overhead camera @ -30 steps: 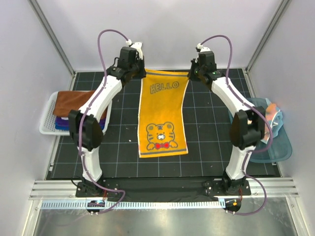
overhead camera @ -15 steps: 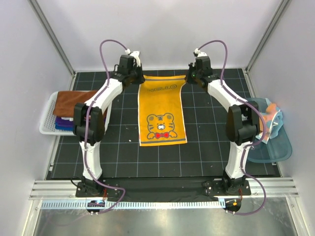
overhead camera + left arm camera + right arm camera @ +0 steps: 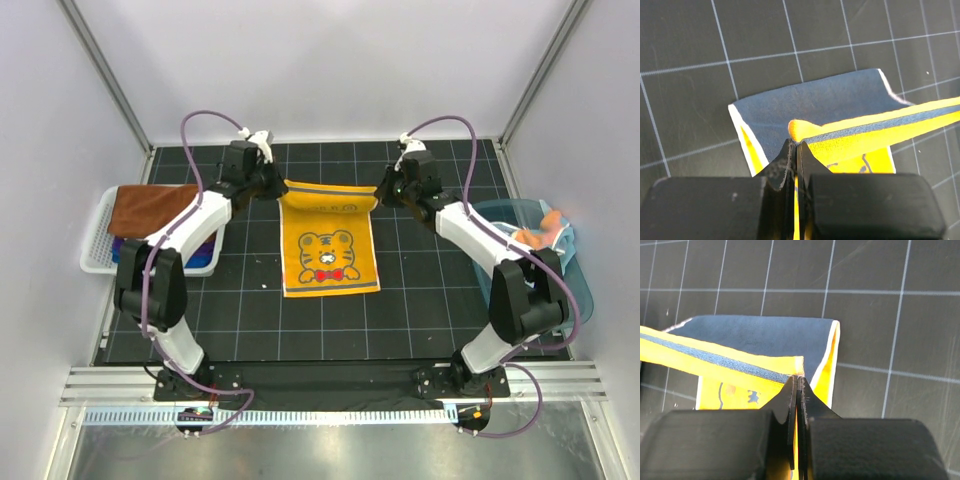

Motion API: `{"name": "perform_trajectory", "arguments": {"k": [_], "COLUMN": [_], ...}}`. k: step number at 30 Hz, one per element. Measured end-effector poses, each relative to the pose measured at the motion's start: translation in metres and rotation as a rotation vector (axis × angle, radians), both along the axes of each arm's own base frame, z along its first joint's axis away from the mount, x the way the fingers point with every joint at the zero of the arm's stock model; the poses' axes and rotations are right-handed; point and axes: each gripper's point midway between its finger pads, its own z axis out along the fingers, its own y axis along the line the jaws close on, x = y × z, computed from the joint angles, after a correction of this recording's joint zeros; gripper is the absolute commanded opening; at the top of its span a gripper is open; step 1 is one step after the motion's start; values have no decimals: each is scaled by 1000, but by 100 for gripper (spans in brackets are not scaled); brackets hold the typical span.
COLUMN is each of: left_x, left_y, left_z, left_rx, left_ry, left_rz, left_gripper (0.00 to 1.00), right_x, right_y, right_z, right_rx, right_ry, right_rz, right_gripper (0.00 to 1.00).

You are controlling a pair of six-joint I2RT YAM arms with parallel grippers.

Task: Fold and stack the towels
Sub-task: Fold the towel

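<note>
An orange-yellow towel (image 3: 330, 250) with a tiger face lies mid-mat, its near edge flat on the mat. Its far edge is lifted and carried over the rest of the cloth. My left gripper (image 3: 277, 187) is shut on the far left corner and my right gripper (image 3: 380, 192) on the far right corner. In the left wrist view the gripper (image 3: 796, 142) pinches the yellow hem (image 3: 865, 135), with the blue-grey underside below it. In the right wrist view the gripper (image 3: 797, 377) clamps the other corner of the towel (image 3: 730, 365).
A white slatted basket (image 3: 95, 262) at the left holds a folded rust brown towel (image 3: 150, 205) over purple and blue ones. A teal tub (image 3: 575, 300) at the right edge holds crumpled towels (image 3: 550, 225). White walls and metal posts enclose the mat.
Both grippers have pulled the towel's far edge toward the near side. The HELLO end has doubled over, so the visible cloth is shorter. Both arms have drawn back with it.
</note>
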Motion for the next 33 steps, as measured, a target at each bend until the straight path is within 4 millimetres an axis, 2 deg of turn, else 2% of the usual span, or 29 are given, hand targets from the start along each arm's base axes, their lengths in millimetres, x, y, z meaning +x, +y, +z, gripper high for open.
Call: {"name": "perform_trajectory", "arguments": {"k": [4,11,17,27,33], "left_x": [-18,-49,-72,-84,-87], "left_y": [3,0,-8,-5,-2], "left_z": [4,-19,-28,-29,-13], "left_rx": [-24,-25,-17,-8,-25], "left_ry": [-6,48,65,49,15], "left_rz": [4,-8,-32,-17,-2], "left_gripper": [0,0,0,0,0], "right_x": [-19,-40,-48,-72,-82], "right_y": [3,2,-4,-1,2], "right_z": [-5,-21,-12,-5,-2], "right_rx": [11,-4,-3,5,1], "right_ry": [9,42,20,10,6], "right_rz": [9,5,-14,6,16], "right_gripper": [1,1,1,1,1]}}
